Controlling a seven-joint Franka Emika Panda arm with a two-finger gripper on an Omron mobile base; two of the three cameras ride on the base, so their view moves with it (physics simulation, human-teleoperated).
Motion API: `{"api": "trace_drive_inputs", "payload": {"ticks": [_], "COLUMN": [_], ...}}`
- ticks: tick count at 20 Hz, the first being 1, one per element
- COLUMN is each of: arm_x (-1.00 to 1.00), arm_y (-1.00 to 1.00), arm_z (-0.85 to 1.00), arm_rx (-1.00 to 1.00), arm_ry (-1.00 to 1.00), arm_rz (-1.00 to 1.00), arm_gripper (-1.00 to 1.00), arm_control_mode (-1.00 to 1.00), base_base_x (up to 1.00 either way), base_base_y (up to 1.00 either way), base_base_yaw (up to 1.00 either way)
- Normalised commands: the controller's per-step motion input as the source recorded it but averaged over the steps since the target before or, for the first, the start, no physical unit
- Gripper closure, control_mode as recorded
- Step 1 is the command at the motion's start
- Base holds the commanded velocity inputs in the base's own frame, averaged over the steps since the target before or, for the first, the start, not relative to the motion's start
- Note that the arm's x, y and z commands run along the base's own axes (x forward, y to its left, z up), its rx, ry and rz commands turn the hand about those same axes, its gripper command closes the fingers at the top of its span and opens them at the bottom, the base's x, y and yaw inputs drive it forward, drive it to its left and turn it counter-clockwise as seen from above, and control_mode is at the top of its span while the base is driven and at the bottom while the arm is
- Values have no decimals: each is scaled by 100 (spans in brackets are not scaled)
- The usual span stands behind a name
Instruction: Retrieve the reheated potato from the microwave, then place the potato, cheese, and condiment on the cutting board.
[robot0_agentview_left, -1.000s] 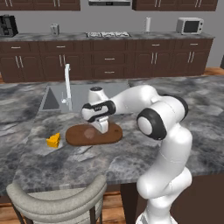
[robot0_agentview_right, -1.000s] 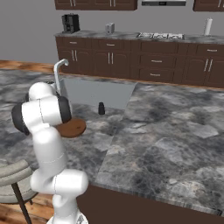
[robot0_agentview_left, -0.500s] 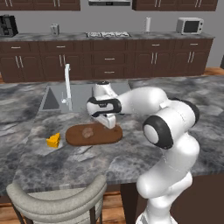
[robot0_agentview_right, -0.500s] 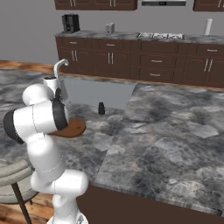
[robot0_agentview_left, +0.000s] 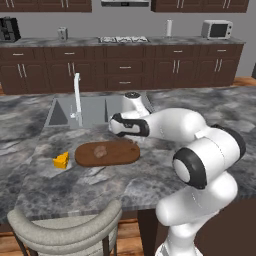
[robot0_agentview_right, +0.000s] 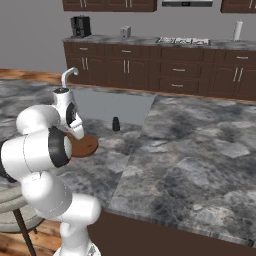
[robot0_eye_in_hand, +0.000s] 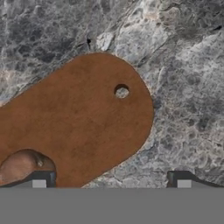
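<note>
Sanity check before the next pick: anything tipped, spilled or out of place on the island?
Nothing stands out. The potato lies on the cutting board, the cheese sits on the counter just off the board's end, and the condiment stands upright by the sink. The claw is open above the board.

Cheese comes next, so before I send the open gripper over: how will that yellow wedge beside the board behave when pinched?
The cheese looks like a small rigid wedge, so it probably keeps its shape. Its slanted faces may slip between the fingers; flatter sides seem safer. Resting on a broad face on the counter, it seems unlikely to roll, though a nudge could slide it.
</note>
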Motion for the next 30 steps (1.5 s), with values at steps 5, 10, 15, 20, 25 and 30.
{"api": "trace_drive_inputs", "payload": {"ticks": [5, 10, 15, 20, 25, 30], "arm_x": [-8, 5, 32, 43, 36, 25], "arm_y": [-48, -47, -32, -18, -18, -24], "arm_z": [9, 11, 13, 13, 13, 3], "arm_rx": [-11, 0, -1, -8, -10, -12], "arm_ry": [-18, -9, 5, 10, 3, 0], "arm_rz": [31, 25, 7, 0, 0, 4], "arm_gripper": [-100, -100, -100, -100, -100, -100], "arm_control_mode": [-100, -100, -100, -100, -100, -100], "base_base_x": [0, 0, 0, 0, 0, 0], "base_base_y": [0, 0, 0, 0, 0, 0], "base_base_yaw": [0, 0, 0, 0, 0, 0]}}
